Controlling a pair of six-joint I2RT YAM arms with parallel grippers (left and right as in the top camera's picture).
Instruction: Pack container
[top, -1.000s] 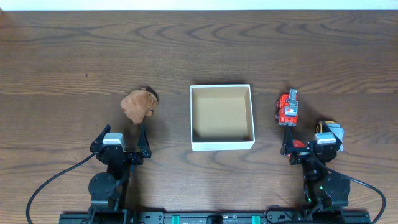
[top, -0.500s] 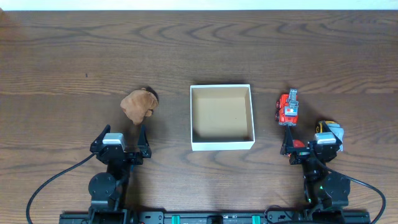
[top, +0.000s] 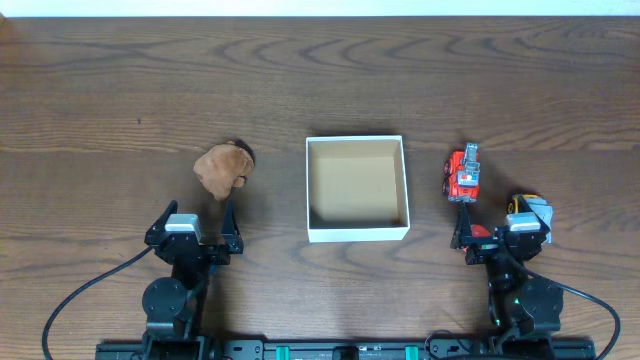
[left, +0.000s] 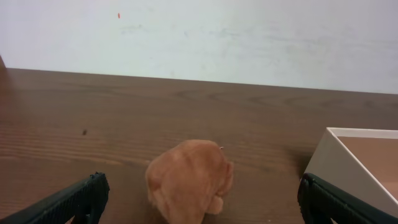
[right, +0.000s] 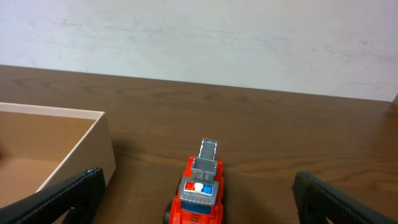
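The container (top: 357, 232) is a square white-walled box with a tan inside, at the table's middle, with nothing in it. A brown plush toy (top: 221, 168) lies to its left and shows between my left fingers in the left wrist view (left: 189, 180). A red toy fire truck (top: 462, 175) stands to the container's right and shows in the right wrist view (right: 199, 193). My left gripper (top: 194, 224) is open just short of the plush. My right gripper (top: 500, 228) is open just short of the truck. A container corner shows in each wrist view (left: 348, 155) (right: 74, 143).
A small yellow and grey object (top: 530, 205) lies beside my right gripper, to the right of the truck. The dark wooden table (top: 320, 80) stretches behind the container to a white wall (right: 199, 37).
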